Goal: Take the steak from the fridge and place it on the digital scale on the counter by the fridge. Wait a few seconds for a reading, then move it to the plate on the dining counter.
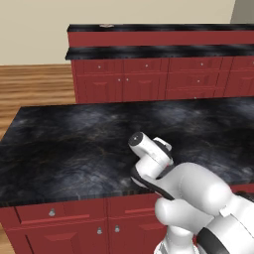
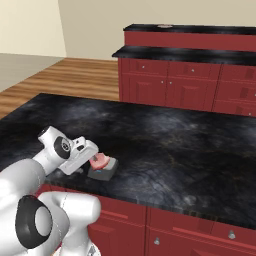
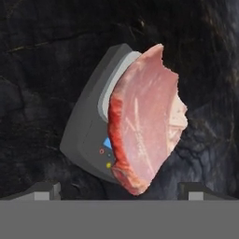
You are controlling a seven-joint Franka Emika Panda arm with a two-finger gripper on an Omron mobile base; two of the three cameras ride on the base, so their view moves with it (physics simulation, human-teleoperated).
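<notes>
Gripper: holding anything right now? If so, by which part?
Nothing held. The gripper is open, its tips spread wide apart either side of the steak. The steak lies on the digital scale, overhanging one edge.

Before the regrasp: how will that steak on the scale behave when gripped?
The steak looks thin and flat, so probably light but floppy. It overhangs the digital scale, so a nudge may slide it off. Its glossy surface suggests slippery; the open gripper should probably pinch squarely.

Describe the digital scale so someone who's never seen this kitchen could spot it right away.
Start at the big black marbled counter nearest the robot and go to its front edge, by the tool. The digital scale is the small grey, dark-based device there, with the pinkish-red steak overhanging its pale top.
</notes>
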